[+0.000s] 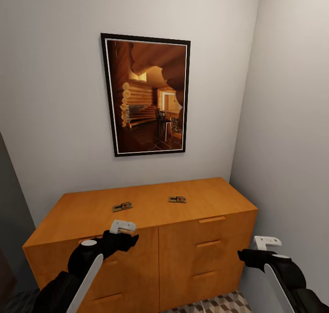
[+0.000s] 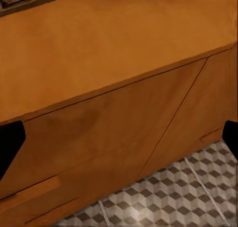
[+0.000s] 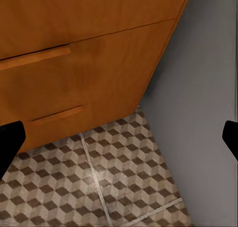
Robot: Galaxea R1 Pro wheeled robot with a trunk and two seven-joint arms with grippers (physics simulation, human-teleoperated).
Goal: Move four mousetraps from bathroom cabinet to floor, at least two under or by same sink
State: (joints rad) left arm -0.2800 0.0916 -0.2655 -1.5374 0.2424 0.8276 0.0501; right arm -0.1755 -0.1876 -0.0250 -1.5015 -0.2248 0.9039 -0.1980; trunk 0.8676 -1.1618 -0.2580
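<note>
On the cabinet point(image 1: 151, 212) top two mousetraps point(image 1: 122, 206) lie untouched, none visible on the bathroom floor point(image 3: 119, 182). Left end effector point(image 1: 124, 233) and right end effector point(image 1: 260, 251) both spread wide, empty; picking seems not yet begun.

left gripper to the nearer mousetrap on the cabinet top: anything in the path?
Nothing visible. In the head view the left gripper hangs open at the cabinet's front edge, and the left mousetrap lies just behind it on bare wood. The second mousetrap lies off to the right, out of the line.
</note>
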